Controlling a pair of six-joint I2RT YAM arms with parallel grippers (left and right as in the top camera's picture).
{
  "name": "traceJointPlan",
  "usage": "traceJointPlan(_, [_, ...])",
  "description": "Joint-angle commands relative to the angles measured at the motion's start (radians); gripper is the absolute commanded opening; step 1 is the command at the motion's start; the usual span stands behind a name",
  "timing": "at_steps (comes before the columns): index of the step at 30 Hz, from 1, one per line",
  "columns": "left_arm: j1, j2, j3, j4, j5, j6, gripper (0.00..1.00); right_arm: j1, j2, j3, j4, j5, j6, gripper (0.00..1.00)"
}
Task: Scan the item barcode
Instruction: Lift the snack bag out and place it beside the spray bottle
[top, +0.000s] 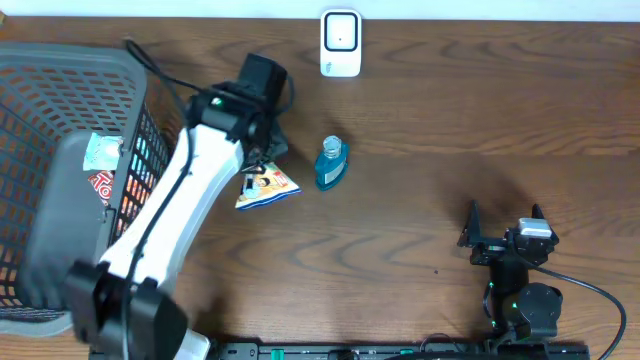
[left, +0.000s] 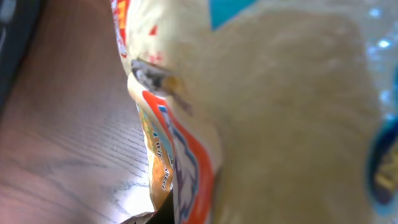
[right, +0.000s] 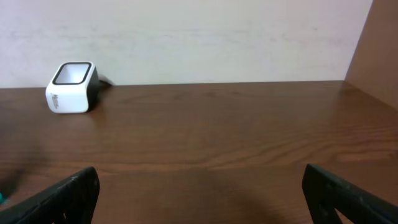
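Note:
A yellow, orange and white snack packet (top: 268, 186) hangs left of the table's middle. My left gripper (top: 257, 163) is raised above the table and shut on its upper left corner. In the left wrist view the snack packet (left: 261, 112) fills most of the picture, and its edge runs down into the dark jaws at the bottom. The white barcode scanner (top: 340, 43) stands at the back edge and shows again as the scanner (right: 71, 87) in the right wrist view. My right gripper (top: 505, 238) rests open at the front right, and the right gripper (right: 202, 196) has nothing between its fingers.
A blue bottle (top: 331, 162) lies just right of the packet. A dark mesh basket (top: 60, 80) holding other packets stands at the left edge, under the left arm. A cable runs from the basket's side toward the left wrist.

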Motion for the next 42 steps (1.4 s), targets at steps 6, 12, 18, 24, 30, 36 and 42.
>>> traceJointPlan(6, [0.001,0.164,0.012,0.01,0.126,-0.15,0.07,0.008,-0.002,-0.001,-0.003,-0.005,-0.011,0.99])
traceJointPlan(12, [-0.016,0.208,0.012,0.009,0.157,-0.149,0.07,0.008,-0.002,-0.001,-0.003,-0.005,-0.011,0.99])
traceJointPlan(18, [-0.02,0.208,0.012,0.006,0.158,-0.142,0.36,0.008,-0.002,-0.001,-0.003,-0.005,-0.011,0.99])
traceJointPlan(24, [-0.026,0.208,0.012,-0.01,0.158,-0.142,0.43,0.008,-0.002,-0.001,-0.003,-0.005,-0.011,0.99])
traceJointPlan(30, [-0.023,0.185,0.027,-0.023,0.145,-0.067,0.66,0.008,-0.002,-0.001,-0.003,-0.005,-0.011,0.99])
traceJointPlan(36, [0.015,0.058,0.126,-0.024,0.108,0.158,0.97,0.008,-0.002,-0.001,-0.003,-0.005,-0.011,0.99])
traceJointPlan(42, [0.103,-0.104,0.291,-0.021,0.006,0.274,1.0,0.008,-0.002,-0.001,-0.003,-0.005,-0.011,0.99])
